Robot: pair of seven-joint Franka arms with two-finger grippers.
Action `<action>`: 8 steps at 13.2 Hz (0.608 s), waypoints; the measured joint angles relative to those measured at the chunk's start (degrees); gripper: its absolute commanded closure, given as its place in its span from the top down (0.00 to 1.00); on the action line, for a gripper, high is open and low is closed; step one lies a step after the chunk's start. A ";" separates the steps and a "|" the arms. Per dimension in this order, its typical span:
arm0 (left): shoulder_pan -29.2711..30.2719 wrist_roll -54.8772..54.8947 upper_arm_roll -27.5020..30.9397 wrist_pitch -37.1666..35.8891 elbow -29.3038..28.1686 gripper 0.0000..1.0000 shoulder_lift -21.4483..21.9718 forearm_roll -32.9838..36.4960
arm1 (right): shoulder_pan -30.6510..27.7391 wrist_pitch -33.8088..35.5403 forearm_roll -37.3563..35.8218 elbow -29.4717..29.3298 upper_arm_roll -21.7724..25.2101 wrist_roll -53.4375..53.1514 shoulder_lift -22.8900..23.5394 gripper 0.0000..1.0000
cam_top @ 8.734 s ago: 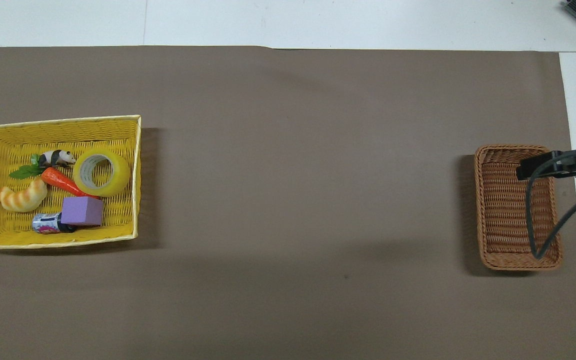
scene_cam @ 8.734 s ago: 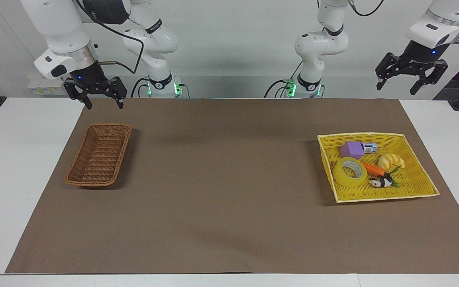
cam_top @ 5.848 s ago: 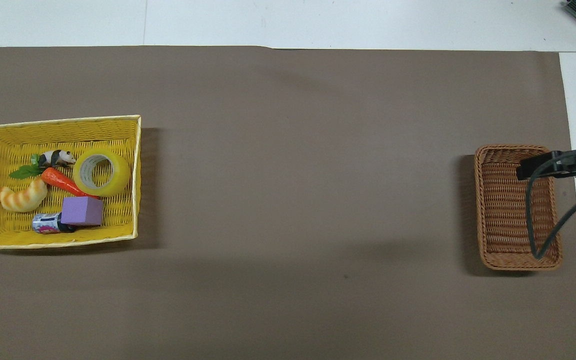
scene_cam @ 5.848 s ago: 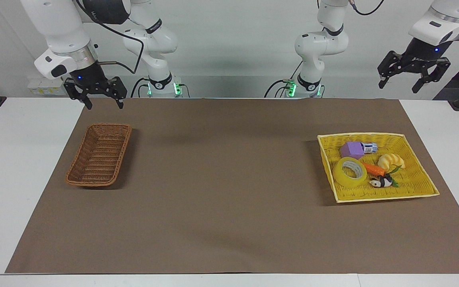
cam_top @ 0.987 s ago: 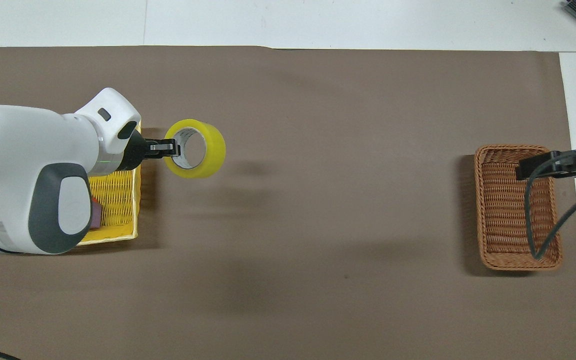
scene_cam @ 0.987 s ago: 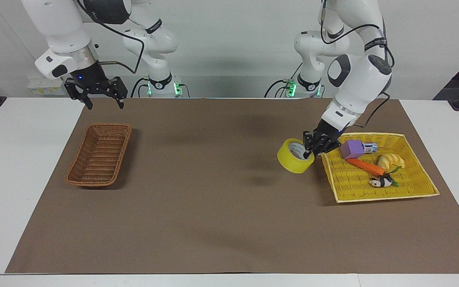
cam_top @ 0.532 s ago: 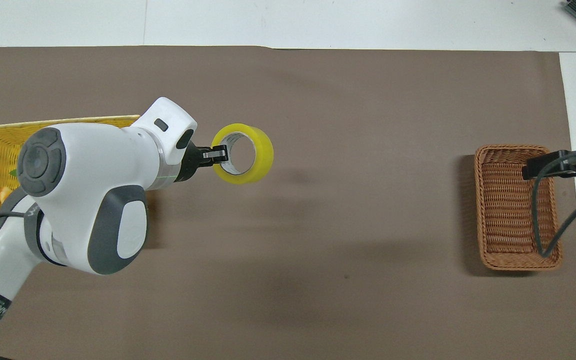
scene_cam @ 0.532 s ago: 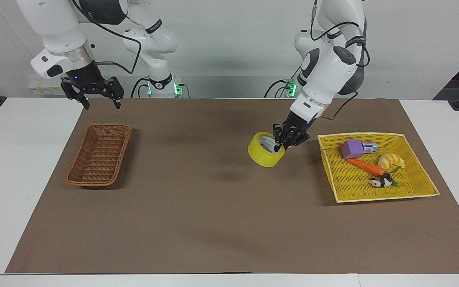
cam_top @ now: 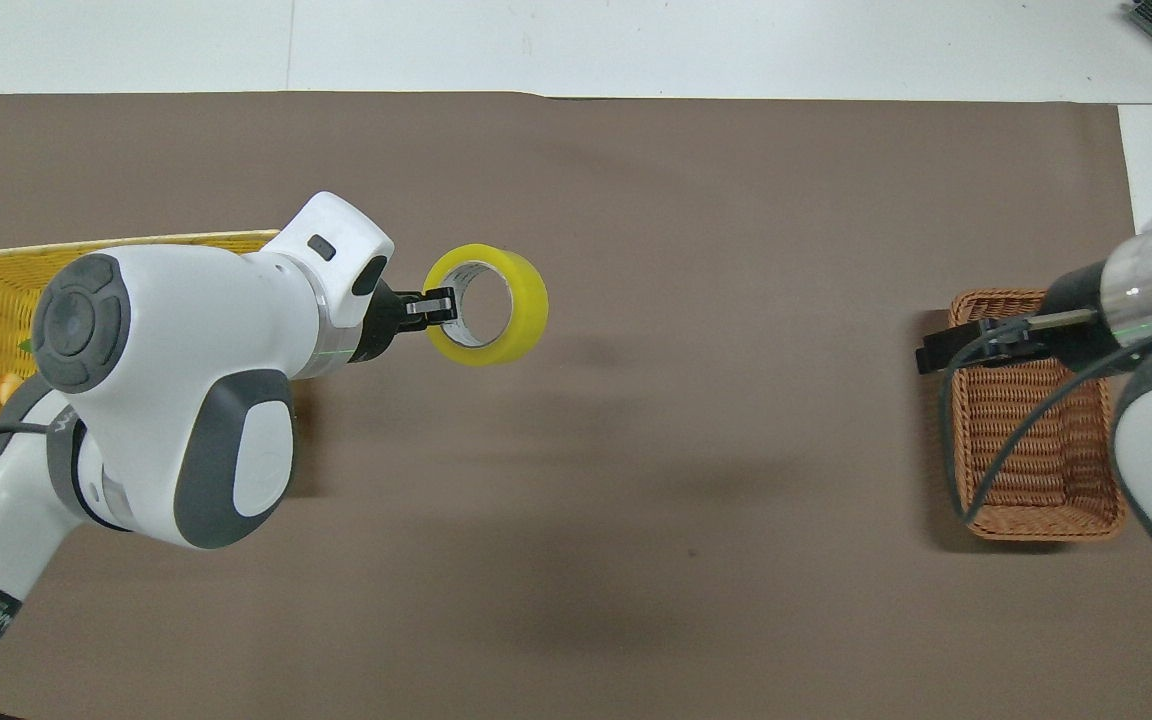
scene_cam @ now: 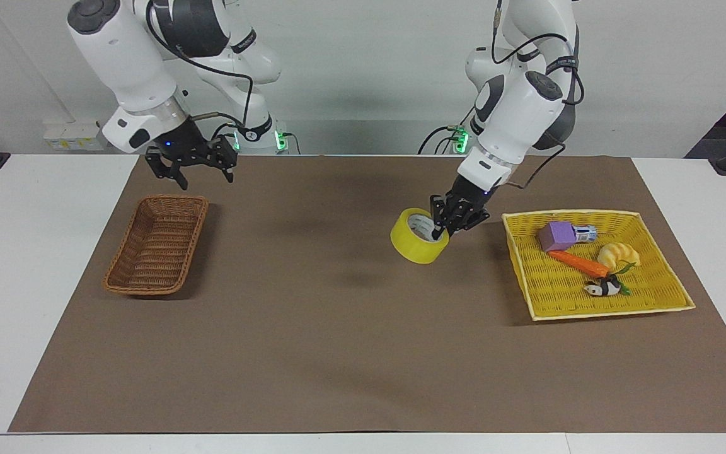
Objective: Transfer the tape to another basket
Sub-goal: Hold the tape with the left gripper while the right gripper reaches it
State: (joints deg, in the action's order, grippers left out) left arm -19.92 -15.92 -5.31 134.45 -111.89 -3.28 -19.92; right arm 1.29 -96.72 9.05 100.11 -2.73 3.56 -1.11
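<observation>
a: the left gripper [scene_cam: 446,228] is up in the air over the brown mat [scene_cam: 312,353], and its fingers are pinched on the wall of the tape [scene_cam: 419,243], one finger inside the core, one outside.

b: so the yellow roll is off the surface. from overhead the tape [cam_top: 492,305] hangs at the tip of the left gripper [cam_top: 433,306] with the hole facing up at us, white core showing.

a: correct. it's clear of the yellow basket [scene_cam: 659,299], over open mat between the two baskets, closer to the left arm's end.

b: what's in that yellow basket?

a: a purple cube [scene_cam: 556,236], a small can [scene_cam: 585,234] just beside it, a carrot [scene_cam: 580,263], a croissant [scene_cam: 618,255] and a little panda figure [scene_cam: 602,289].

b: and at the right arm's end?

a: the basket [scene_cam: 156,246], the brown wicker one, sits on the mat with nothing in it. the right gripper [scene_cam: 201,175] is in the air above the mat by the basket's end away from the robot, fingers spread wide, holding nothing.

b: overhead, the right gripper [cam_top: 936,354] overlaps the rim of the basket [cam_top: 1036,470] at its edge toward the middle of the table, a cable looping across the wicker.

a: tape and brown basket are well apart.
</observation>
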 measured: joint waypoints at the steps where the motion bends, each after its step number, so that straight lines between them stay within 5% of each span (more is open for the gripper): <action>1: 0.00 -0.03 0.00 0.00 0.00 0.00 0.00 0.00 | 1.21 -0.55 1.62 0.53 -0.02 0.09 0.95 1.00; 8: -0.20 -0.12 -0.14 -0.01 0.00 0.00 0.00 0.00 | 6.70 -7.22 24.55 5.75 -0.14 9.11 8.36 1.00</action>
State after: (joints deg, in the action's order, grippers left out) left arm -20.12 -16.04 -5.45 134.44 -111.88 -3.28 -19.93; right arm 7.99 -103.94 33.60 105.86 -2.87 12.66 7.25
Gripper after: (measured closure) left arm 0.784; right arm 0.000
